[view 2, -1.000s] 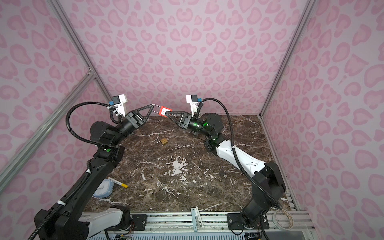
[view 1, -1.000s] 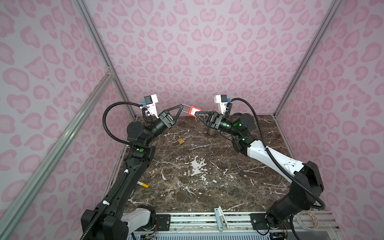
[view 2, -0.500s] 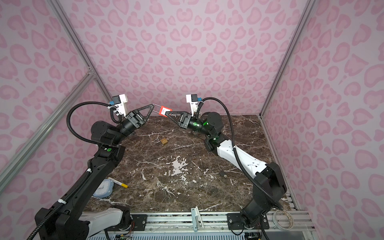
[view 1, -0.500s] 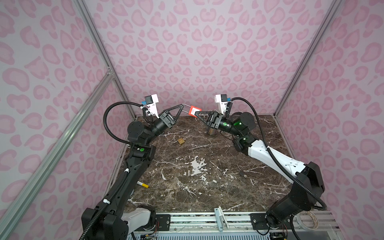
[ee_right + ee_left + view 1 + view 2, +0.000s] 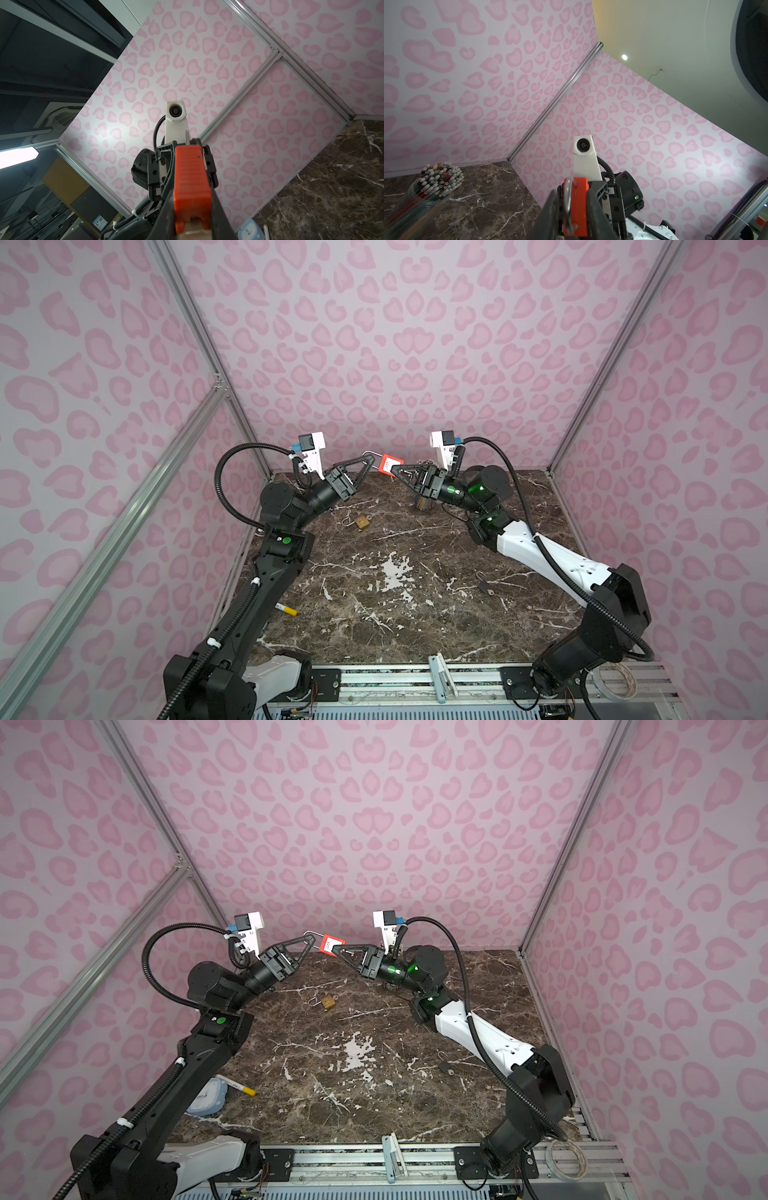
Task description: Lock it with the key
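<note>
Red padlock [image 5: 387, 464] is up in the air over the far middle of the desk [image 5: 395, 614], slung between the two arms. Its steel shackle [image 5: 370, 456] points left and the red body points right.

The right claw [image 5: 397, 472] is clenched on that red body and carries it clear of the desk. The left claw [image 5: 367, 462] sits at the shackle with its jaws a little parted. The bow lies between them and, by the left wrist view, is not pinched.

No key shows clearly. A pale piece at the body's end in the right wrist view might be one, but I can't tell.

My read is that the lock is presented and the shackle wants seating or the key wants turning. To do it well, the right claw needs a steady squeeze so the body can't swivel. The left should press straight along the shackle's legs, with no sideways load.

Down on the desk, a brass padlock [image 5: 362, 522] lies a little left of middle. A small dark padlock [image 5: 484, 587] lies to the right, well apart.
</note>
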`<state>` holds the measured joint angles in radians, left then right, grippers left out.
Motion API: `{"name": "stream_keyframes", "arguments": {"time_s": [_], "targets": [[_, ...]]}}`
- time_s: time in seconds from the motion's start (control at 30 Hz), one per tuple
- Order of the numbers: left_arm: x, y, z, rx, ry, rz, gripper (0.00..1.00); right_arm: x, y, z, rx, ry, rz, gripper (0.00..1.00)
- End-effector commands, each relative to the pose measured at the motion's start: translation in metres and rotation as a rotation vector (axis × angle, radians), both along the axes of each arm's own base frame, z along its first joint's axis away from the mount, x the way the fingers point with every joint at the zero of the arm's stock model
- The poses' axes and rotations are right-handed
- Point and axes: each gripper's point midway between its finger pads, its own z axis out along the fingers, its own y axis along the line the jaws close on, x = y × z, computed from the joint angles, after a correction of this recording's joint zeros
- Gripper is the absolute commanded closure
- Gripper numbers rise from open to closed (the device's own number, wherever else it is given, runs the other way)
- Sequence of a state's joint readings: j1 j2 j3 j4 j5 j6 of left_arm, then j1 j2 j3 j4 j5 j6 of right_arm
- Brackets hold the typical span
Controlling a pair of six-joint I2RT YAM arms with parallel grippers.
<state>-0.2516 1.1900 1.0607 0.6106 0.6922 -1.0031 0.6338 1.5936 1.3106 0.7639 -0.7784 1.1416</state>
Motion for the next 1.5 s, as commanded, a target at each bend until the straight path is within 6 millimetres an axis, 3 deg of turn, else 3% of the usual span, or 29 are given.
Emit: {"name": "stream_keyframes", "arguments": {"time_s": [0.0, 0.13, 0.37, 0.87, 1.07, 1.27, 1.47], "targets": [[-0.002, -0.004, -0.002, 0.0, 0.005, -0.03, 0.6, -0.003, -0.002, 0.007, 0.031, -0.029, 0.005, 0.92], [-0.002, -0.006, -0.004, -0.001, 0.016, -0.038, 0.44, -0.002, 0.002, 0.007, 0.035, -0.027, 0.01, 0.92], [-0.002, -0.009, -0.004, 0.0, 0.014, -0.044, 0.42, -0.003, 0.013, 0.007, 0.035, -0.022, 0.035, 0.92], [-0.002, -0.01, -0.004, -0.001, 0.012, -0.045, 0.53, -0.001, 0.024, -0.002, 0.016, -0.002, 0.045, 0.91], [-0.003, -0.01, -0.004, -0.001, 0.011, -0.043, 0.69, 0.0, 0.026, -0.004, 0.013, 0.001, 0.047, 0.89], [-0.002, -0.01, -0.005, -0.003, 0.015, -0.041, 0.84, -0.001, 0.025, -0.004, 0.007, -0.006, 0.044, 0.75], [-0.004, -0.008, 0.0, -0.008, 0.005, -0.035, 0.87, 0.001, 0.016, -0.006, 0.003, -0.006, 0.026, 0.47]]}}
